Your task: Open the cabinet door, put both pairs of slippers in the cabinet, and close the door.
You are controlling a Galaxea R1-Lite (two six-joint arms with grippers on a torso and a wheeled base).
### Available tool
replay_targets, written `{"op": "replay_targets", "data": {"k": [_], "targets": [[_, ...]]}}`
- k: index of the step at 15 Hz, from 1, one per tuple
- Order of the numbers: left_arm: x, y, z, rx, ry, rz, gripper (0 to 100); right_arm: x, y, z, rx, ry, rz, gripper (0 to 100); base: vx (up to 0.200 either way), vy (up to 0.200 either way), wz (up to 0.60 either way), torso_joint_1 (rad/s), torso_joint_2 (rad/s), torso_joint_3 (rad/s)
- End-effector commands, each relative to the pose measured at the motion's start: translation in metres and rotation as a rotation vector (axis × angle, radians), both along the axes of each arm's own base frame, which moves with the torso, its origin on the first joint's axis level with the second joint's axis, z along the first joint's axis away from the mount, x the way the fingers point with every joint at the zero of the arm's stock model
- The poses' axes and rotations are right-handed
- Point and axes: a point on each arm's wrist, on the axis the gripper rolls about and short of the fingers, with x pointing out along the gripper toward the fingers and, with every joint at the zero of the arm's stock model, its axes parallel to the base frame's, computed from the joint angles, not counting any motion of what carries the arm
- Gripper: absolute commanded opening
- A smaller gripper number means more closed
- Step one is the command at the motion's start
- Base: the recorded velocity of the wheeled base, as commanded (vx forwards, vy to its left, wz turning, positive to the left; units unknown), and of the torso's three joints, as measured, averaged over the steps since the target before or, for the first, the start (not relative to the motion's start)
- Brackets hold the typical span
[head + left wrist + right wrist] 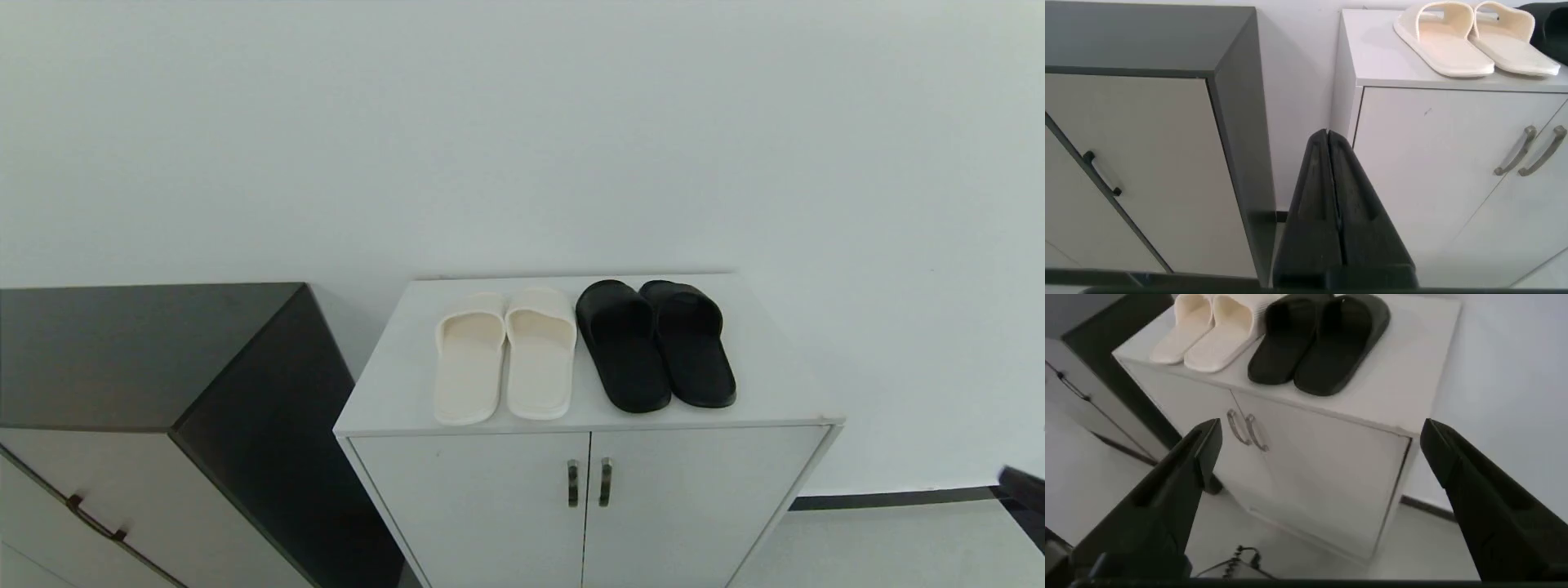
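1. Left gripper (1328,135) is seen closest up, jaws pressed flat together with nothing caught between them. It's held low, in front of the gap between the dark cabinet (1151,49) and the white cabinet (1372,65).
2. Right gripper (1319,433) is spread wide with nothing held, moving out in front of the white cabinet and facing its doors (473,506).
3. Both doors are shut, with two upright bar handles (573,482) set side by side at the middle seam.
4. Cream slippers (504,355) are laid soles down on the cabinet top, toward the robot's left. Long axis is run front to back, strap ends toward the wall and heels near the front edge.
5. Black slippers (655,343) are placed just beside them on the robot's right and pointed the same way, but skewed a bit, heels drifted toward the right.
6. Each pair is kept tight, the two shoes touching along their sides.
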Motion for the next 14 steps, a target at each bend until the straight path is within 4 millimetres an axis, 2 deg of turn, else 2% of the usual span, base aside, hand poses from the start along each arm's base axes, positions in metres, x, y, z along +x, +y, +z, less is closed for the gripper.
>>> {"op": "replay_targets", "data": {"k": [1, 2, 3, 5, 7, 10, 14], "targets": [[0.000, 0.000, 0.000, 0.000, 0.000, 0.001, 0, 0.074, 0.057, 0.008, 0.028, 0.175, 0.061, 100, 0.000, 0.000, 0.00, 0.000, 0.00, 0.000], [0.000, 0.000, 0.000, 0.000, 0.000, -0.001, 0, 0.076, 0.060, 0.007, 0.028, 0.176, 0.062, 100, 0.000, 0.000, 0.00, 0.000, 0.00, 0.000], [0.000, 0.000, 0.000, -0.005, -0.001, 0.001, 0, 0.105, 0.102, 0.000, 0.007, 0.144, 0.038, 100, 0.000, 0.000, 0.00, 0.000, 0.00, 0.000], [0.000, 0.000, 0.000, -0.003, -0.001, 0.001, 0, 0.140, 0.137, -0.012, 0.023, 0.109, -0.073, 100, 0.000, 0.000, 0.00, 0.000, 0.00, 0.000], [0.000, 0.000, 0.000, -0.002, 0.000, -0.002, 0, 0.172, 0.157, -0.019, 0.008, 0.096, -0.179, 100, 0.000, 0.000, 0.00, 0.000, 0.00, 0.000], [0.000, 0.000, 0.000, 0.000, 0.000, -0.018, 0, 0.205, 0.178, -0.024, 0.025, 0.076, -0.284, 100, 0.000, 0.000, 0.00, 0.000, 0.00, 0.000], [0.000, 0.000, 0.000, -0.002, 0.000, -0.018, 0, 0.226, 0.190, -0.031, 0.031, 0.062, -0.352, 100, 0.000, 0.000, 0.00, 0.000, 0.00, 0.000]]}}
